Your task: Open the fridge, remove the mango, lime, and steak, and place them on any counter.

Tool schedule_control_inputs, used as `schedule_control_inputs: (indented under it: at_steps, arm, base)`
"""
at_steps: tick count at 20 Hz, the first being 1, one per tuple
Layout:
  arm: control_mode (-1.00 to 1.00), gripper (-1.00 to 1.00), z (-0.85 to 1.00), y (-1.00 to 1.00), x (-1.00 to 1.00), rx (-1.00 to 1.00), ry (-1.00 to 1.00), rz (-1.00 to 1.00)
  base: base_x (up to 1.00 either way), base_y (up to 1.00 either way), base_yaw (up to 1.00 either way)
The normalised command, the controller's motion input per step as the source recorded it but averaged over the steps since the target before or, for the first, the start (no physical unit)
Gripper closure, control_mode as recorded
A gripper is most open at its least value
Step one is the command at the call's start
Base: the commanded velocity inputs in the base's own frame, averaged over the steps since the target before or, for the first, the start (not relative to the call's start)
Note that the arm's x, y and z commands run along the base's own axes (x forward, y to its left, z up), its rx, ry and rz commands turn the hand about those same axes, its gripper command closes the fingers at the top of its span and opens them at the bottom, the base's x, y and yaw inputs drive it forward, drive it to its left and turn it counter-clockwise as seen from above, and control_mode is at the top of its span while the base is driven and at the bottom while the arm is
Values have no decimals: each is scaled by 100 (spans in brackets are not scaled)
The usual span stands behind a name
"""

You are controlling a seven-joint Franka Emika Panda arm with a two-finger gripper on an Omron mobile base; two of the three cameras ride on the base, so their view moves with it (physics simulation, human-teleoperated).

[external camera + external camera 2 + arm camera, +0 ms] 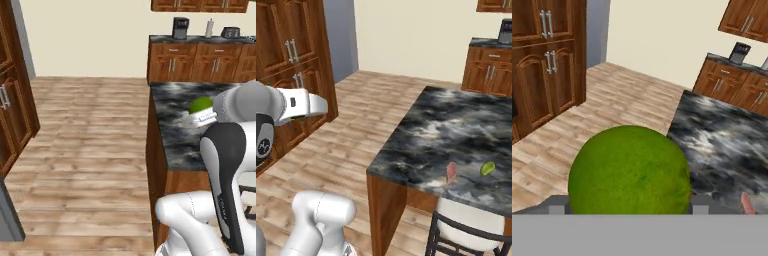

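Lime, round and bright green, sits clamped between our gripper's jaws, filling the lower centre of the hand view. From the left base view we see it again at about 3 o'clock, held in the air short of the marbled counter, with the white arm rising in front of it.

On the counter in the right base view, the steak lies at about 4 o'clock, close to the near edge, and the mango rests near it, farther toward 3 o'clock. The two are apart, not touching. A chair stands tucked under that same edge.

We judge the lime is the last piece to set down. It is a smooth ball, so if we let it go from any height, or too close to the counter's edge, it may roll off onto the wood floor. Setting it down near the steak or mango could also knock one of them toward the near edge. We cannot tell from these views how high the lime hangs.
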Motion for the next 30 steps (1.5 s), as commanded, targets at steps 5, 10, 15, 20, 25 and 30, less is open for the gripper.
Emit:
schedule_control_inputs:
  at_steps: [5, 10, 15, 20, 25, 30]
  arm:
    - [100, 100, 0, 0, 0, 0, 0, 0]
    - [100, 100, 0, 0, 0, 0, 0, 0]
    - [100, 100, 0, 0, 0, 0, 0, 0]
    - [100, 100, 0, 0, 0, 0, 0, 0]
    - [100, 100, 0, 0, 0, 0, 0, 0]
    - [100, 100, 0, 0, 0, 0, 0, 0]
  base:
    - [0, -100, -49]
    - [29, -58, -43]
    - [66, 0, -5]
    - [39, 0, 0]
    - [3, -1, 0]
    - [0, -5, 0]
